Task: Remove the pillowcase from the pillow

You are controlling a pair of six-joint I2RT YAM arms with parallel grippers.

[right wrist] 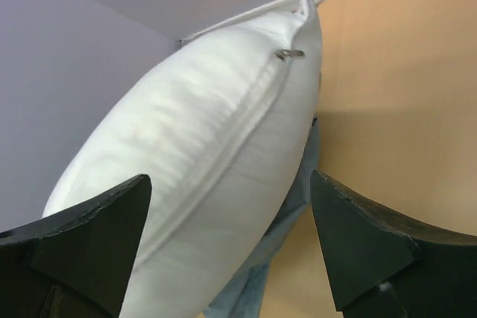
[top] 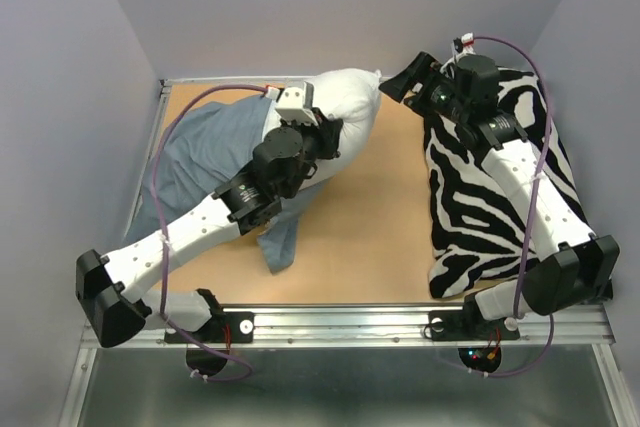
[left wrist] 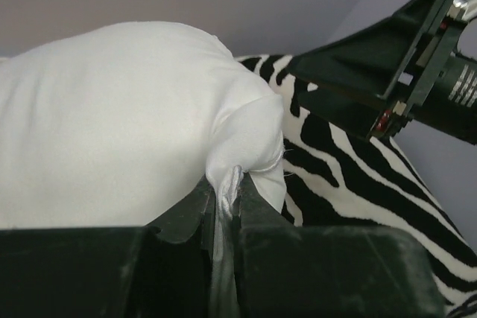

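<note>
The white pillow point(top: 345, 102) lies at the back middle of the table, mostly bare. The blue-grey pillowcase point(top: 200, 162) is bunched to its left and under my left arm; a bit of it shows below the pillow in the right wrist view point(right wrist: 292, 210). My left gripper point(top: 333, 135) is shut on a pinched fold of the pillow's white fabric point(left wrist: 227, 184). My right gripper point(top: 400, 82) is open and empty, just right of the pillow's end. In the right wrist view the pillow point(right wrist: 209, 147) sits ahead of the spread right gripper point(right wrist: 231, 178).
A black-and-white zebra-striped cushion point(top: 495, 197) lies along the right side under my right arm, and shows in the left wrist view point(left wrist: 350, 176). Bare wooden tabletop point(top: 360, 237) lies between the pillow and the cushion. Grey walls close in on the table at the back and sides.
</note>
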